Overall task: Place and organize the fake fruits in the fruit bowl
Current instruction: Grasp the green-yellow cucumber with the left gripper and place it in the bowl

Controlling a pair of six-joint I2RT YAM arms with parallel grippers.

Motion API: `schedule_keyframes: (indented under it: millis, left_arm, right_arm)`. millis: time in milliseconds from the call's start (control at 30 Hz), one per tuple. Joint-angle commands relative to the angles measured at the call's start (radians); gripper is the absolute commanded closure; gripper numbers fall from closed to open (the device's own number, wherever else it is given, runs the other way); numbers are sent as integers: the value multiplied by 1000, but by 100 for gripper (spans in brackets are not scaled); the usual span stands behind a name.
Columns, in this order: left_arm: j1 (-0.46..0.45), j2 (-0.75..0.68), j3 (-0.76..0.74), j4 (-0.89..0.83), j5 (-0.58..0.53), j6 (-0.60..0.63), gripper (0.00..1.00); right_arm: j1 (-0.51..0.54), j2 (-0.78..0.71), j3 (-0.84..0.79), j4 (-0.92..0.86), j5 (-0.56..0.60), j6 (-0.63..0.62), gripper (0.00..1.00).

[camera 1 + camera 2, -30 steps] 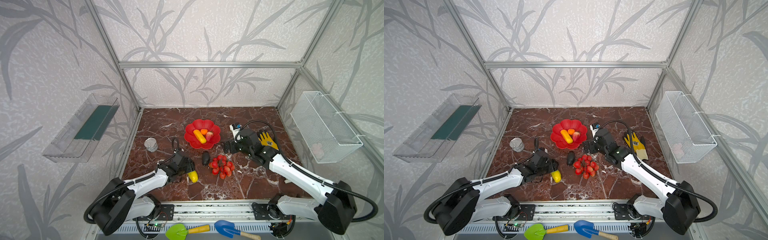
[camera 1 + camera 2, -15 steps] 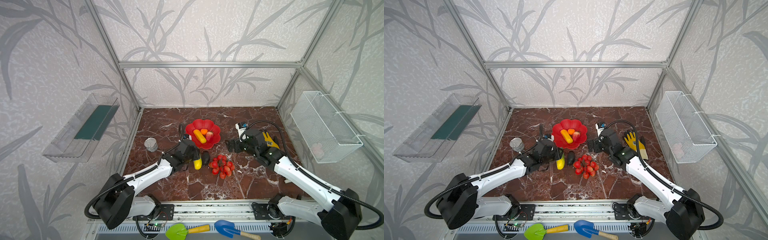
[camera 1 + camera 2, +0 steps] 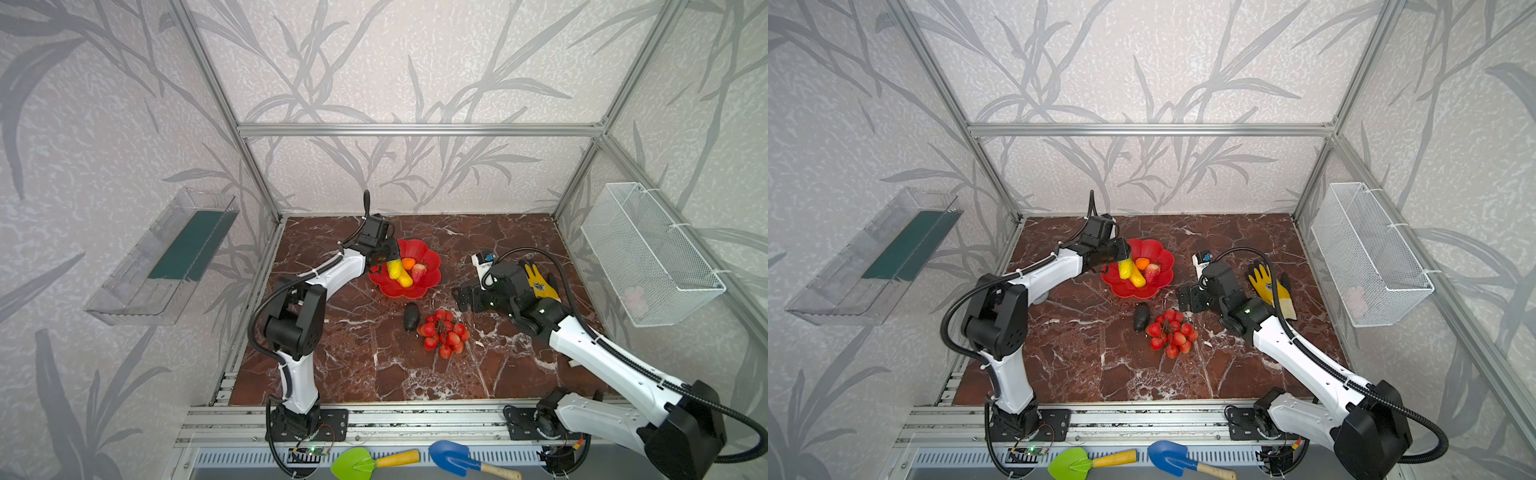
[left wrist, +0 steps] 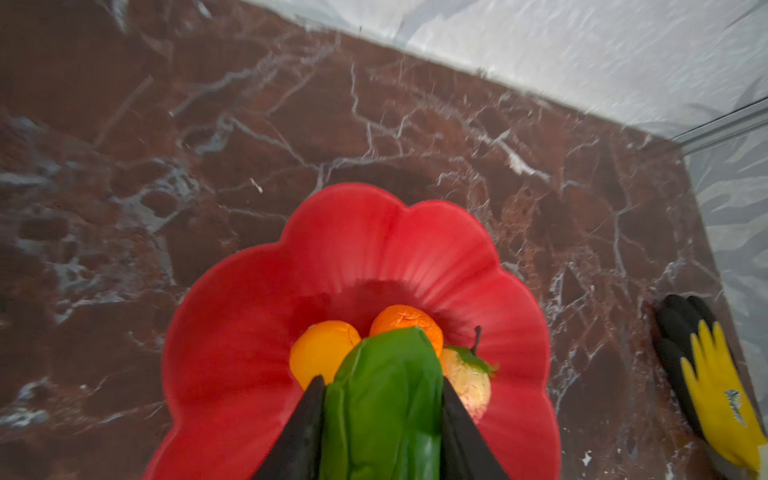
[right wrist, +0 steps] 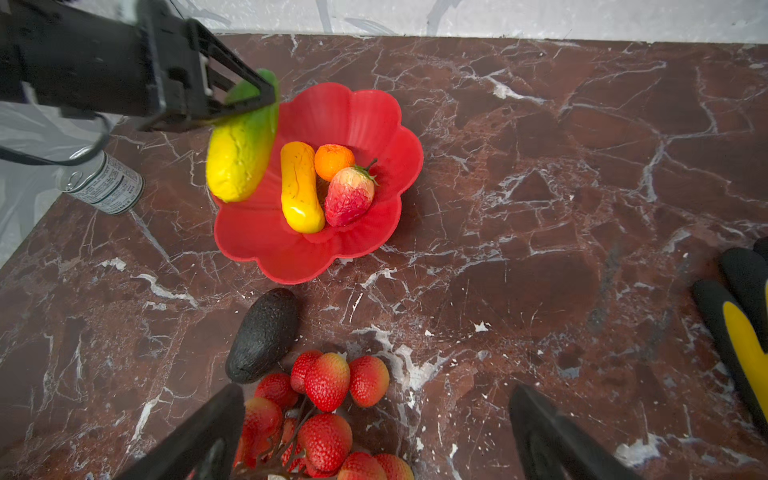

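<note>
1. Brown marbled tabletop [image 5: 540,166] carries your glossy red scalloped fruit bowl [image 5: 299,266], holding an orange-yellow oblong fruit [image 5: 300,187], small orange [image 5: 333,161] and strawberry [image 5: 349,197].
2. Your left gripper [image 4: 381,380], clamped on the green-yellow oblong fruit [image 5: 239,162], hangs over its rim.
3. Left to place: dark blackish oval fruit [image 5: 264,334] and red berry cluster [image 5: 328,399], near your wide-open right gripper [image 5: 376,399].
4. Print on the silver tin can [image 5: 104,187] is unreadable.

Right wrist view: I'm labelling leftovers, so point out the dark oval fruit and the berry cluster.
dark oval fruit [image 5: 262,334], right wrist view, middle of its body.
berry cluster [image 5: 327,380], right wrist view, one red berry.
</note>
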Motion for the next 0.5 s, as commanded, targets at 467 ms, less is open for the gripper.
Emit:
schedule_keyframes:
  millis: [467]
  left_arm:
    - [11,-241,-54,-86,-31,28,35]
  right_arm:
    - [-5,-51,-15,-30,42,-22,1]
